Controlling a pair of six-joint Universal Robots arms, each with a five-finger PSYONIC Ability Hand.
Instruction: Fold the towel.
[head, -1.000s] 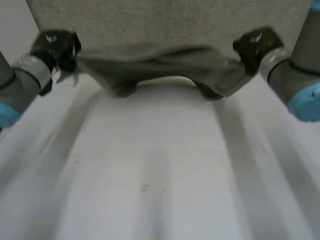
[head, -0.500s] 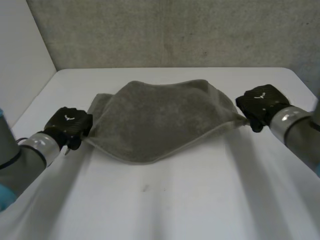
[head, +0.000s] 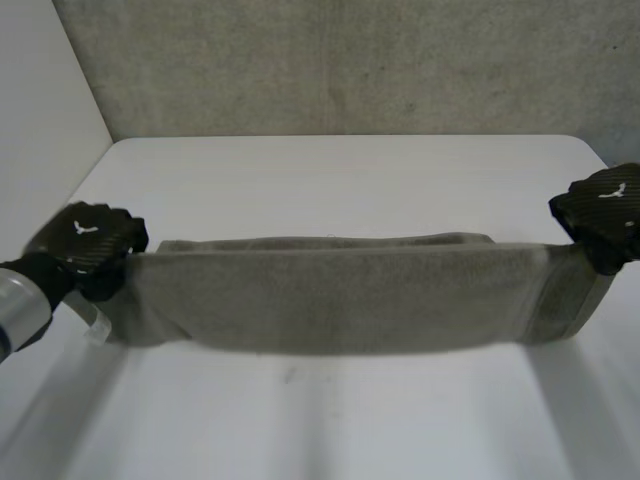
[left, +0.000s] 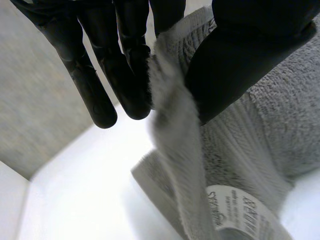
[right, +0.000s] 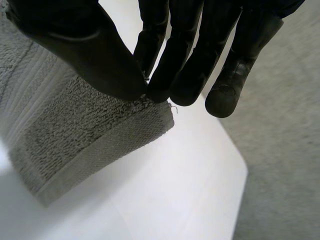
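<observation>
Lower the towel (head: 340, 300), stretched taut above the surface (head: 340, 170) from left edge to right edge, pinched at both ends between thumb and straight fingers (left: 131, 85) of left hand (head: 85, 243) and right hand (head: 605, 212); set ends down level, edges aligned, before releasing.

Towel (head: 340, 305) now a taut band

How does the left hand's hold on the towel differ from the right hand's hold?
The left hand pinches a bunched edge of the towel, with cloth running past its thumb; the right hand pinches only a corner tip. A white label hangs on the towel beyond the left hand's thumb; by the right hand the towel shows a plain hem. Both pinch between thumb and fingers, stretching the towel between them.
</observation>
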